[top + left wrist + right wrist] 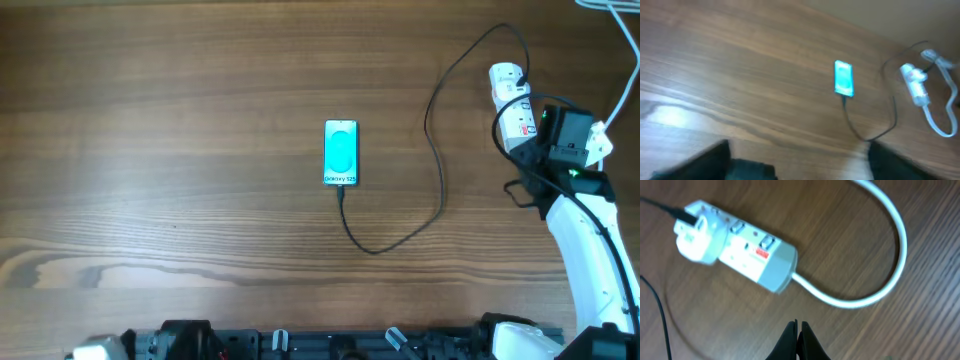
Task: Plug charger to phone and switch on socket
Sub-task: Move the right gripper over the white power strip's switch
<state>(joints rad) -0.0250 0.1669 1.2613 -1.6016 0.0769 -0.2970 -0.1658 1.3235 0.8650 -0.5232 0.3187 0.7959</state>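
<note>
The phone (341, 152), its screen cyan, lies flat mid-table. The charger (437, 170), a thin black cable, meets the phone's near end, loops right and runs up to a white plug in the socket (509, 95). My right gripper (798, 326) is shut on nothing and hovers just off the socket's (747, 250) lead end, near its red switch (761, 254). My left gripper (799, 148) is open and empty, well back from the phone (843, 78). One of its fingers (715, 160) shows at each lower corner.
The socket's thick white lead (885, 275) curls over the table to the right of the strip and runs off the far right corner (628, 30). The arm bases sit along the near edge (340, 345).
</note>
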